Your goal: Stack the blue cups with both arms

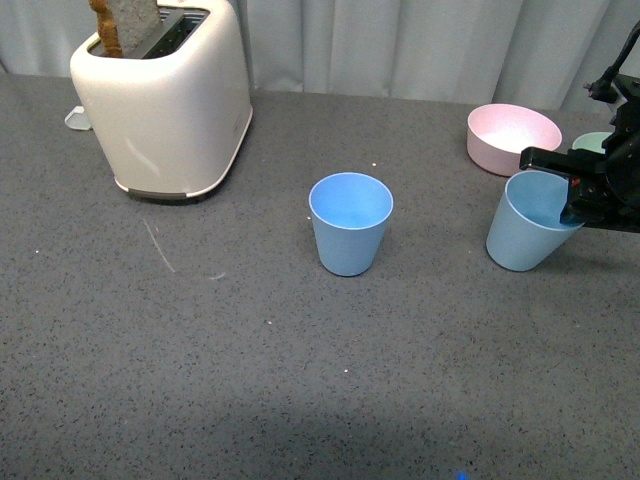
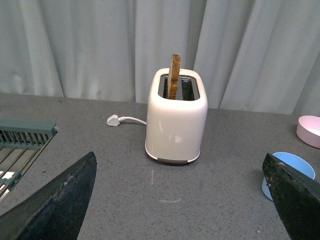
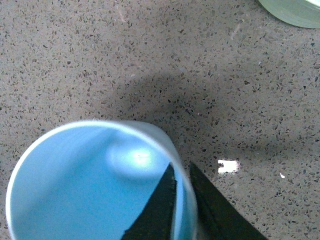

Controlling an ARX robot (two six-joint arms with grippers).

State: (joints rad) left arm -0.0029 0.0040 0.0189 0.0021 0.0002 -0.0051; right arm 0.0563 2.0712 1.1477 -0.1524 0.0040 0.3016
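Blue cup is tilted, rim pinched in the right hand; other blue cup stands well off that hand's left. Left hand is spread wide.

Cream toaster sits back-left on grey speckled table, w/ toast slice sticking up from a slot. White plug lies just left of toaster. Pink bowl is well right of toaster, green bowl just beyond. Pale curtain hangs behind toaster.

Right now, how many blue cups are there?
2. One blue cup stands mid-table, right of the toaster. The tilted cup, near the pink bowl, has its rim pinched by the right gripper.
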